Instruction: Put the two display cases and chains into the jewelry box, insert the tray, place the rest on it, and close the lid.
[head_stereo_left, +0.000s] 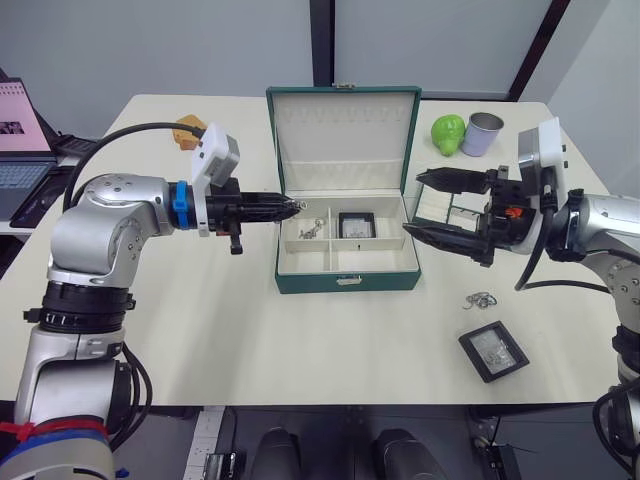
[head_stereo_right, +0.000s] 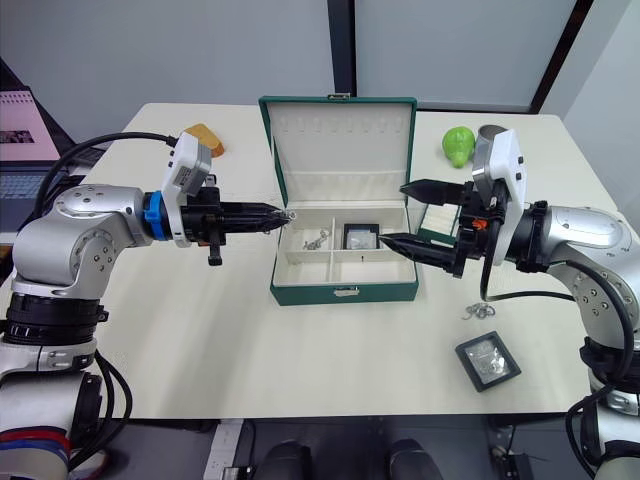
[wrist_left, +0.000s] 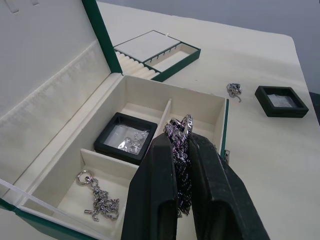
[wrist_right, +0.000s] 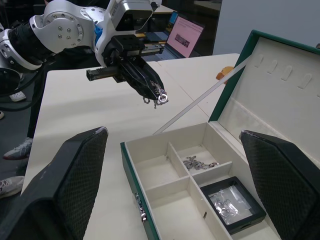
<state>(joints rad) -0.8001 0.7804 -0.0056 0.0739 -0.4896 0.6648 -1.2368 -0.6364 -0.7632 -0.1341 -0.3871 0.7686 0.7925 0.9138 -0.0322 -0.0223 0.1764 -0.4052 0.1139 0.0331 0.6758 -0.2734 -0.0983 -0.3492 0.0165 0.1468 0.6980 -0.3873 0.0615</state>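
The dark green jewelry box (head_stereo_left: 346, 281) stands open mid-table, its lid (head_stereo_left: 343, 125) upright. One display case (head_stereo_left: 355, 224) and a chain (head_stereo_left: 312, 230) lie in its back compartments. My left gripper (head_stereo_left: 290, 205) hovers over the box's left edge, shut on another silver chain (wrist_left: 180, 131). My right gripper (head_stereo_left: 412, 202) is wide open at the box's right side, holding nothing. Partly hidden behind it is the tray (wrist_left: 155, 52). A second display case (head_stereo_left: 493, 350) and a loose chain (head_stereo_left: 482, 298) lie on the table at the front right.
A green round object (head_stereo_left: 448, 133) and a grey cup (head_stereo_left: 482, 133) stand at the back right. An orange item (head_stereo_left: 190, 128) lies at the back left. A laptop (head_stereo_left: 20, 150) sits beyond the table's left edge.
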